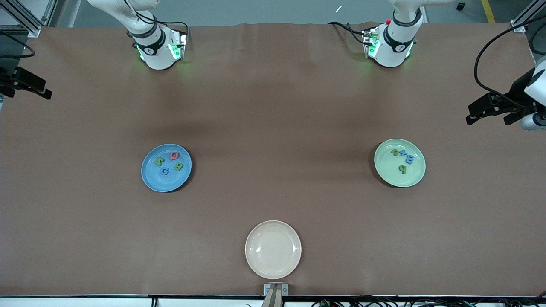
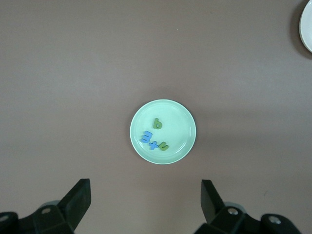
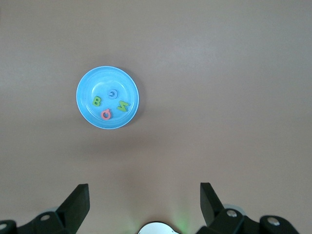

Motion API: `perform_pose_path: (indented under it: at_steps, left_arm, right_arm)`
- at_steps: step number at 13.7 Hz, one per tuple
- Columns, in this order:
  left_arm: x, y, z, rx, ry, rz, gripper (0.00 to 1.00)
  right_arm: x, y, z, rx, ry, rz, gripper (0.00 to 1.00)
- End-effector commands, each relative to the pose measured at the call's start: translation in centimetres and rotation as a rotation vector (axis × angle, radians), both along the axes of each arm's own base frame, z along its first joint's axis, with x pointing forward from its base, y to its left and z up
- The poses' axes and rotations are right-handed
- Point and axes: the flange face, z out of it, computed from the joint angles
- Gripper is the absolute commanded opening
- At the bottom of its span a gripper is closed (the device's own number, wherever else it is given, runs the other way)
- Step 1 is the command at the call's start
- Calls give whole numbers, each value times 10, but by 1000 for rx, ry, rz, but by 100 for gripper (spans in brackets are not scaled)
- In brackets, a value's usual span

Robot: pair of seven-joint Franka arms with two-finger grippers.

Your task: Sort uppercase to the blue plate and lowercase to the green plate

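The blue plate (image 1: 154,179) holds the red Q (image 1: 174,156), green N (image 1: 158,161), green B (image 1: 178,166) and blue G (image 1: 164,171); it also shows in the right wrist view (image 3: 92,87). The green plate (image 1: 412,175) holds the green n (image 1: 395,152), blue x (image 1: 403,153), blue three-pronged piece (image 1: 409,159) and green p-like letter (image 1: 402,169); it also shows in the left wrist view (image 2: 181,122). My left gripper (image 2: 146,200) is open and empty, high above the table. My right gripper (image 3: 145,202) is open and empty, high above the table.
An empty cream plate (image 1: 273,249) sits near the table's front edge, between the two coloured plates; its rim shows in the left wrist view (image 2: 307,24). The arm bases (image 1: 158,47) stand along the edge farthest from the front camera.
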Motion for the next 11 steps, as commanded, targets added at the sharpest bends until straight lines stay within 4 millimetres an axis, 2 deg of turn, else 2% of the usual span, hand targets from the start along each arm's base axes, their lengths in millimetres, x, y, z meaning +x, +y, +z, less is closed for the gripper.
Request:
perform_pose_path:
  at_steps: [1,4,11]
  left_arm:
    - [1,8,8,-11,-2,5,100]
    - [0,7,9,-10,-4,7,100]
    - [1,4,21,7,-30,-1,100]
  right_arm:
    - [-7,4,-1,4,-19,13,100]
    - [-5,9,-1,4,-22,25,100]
    - [-6,7,-2,1,-21,49,100]
